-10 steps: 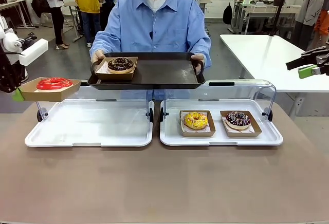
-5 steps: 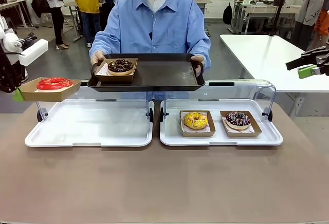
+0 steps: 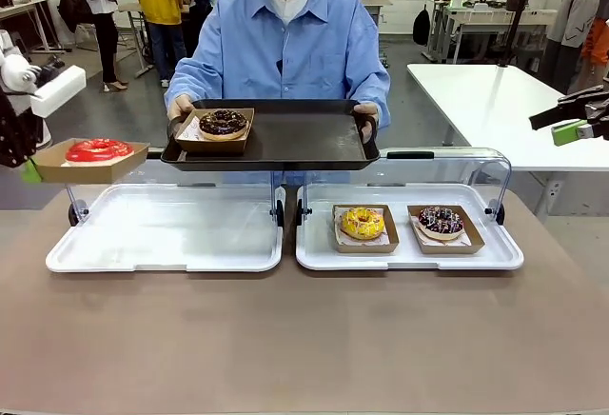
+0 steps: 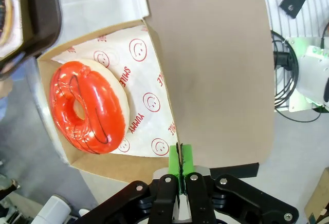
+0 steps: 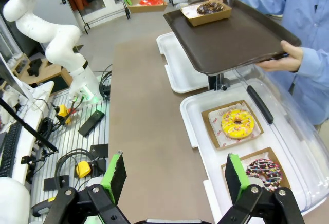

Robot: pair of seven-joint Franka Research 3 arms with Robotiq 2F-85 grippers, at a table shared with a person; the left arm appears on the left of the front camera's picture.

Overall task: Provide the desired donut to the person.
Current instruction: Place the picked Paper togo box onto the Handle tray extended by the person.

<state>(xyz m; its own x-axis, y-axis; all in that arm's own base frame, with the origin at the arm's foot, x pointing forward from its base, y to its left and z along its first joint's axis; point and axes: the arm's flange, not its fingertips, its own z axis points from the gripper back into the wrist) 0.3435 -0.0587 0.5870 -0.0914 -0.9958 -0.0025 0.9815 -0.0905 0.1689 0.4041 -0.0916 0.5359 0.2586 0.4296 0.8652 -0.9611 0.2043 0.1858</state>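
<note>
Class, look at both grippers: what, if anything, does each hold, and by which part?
The left gripper pinches the edge of the cardboard tray that carries the red donut. The right gripper stands open and holds nothing.

We see a matte brown table (image 3: 304, 339) bearing two white plastic trays (image 3: 166, 261) side by side.
</note>
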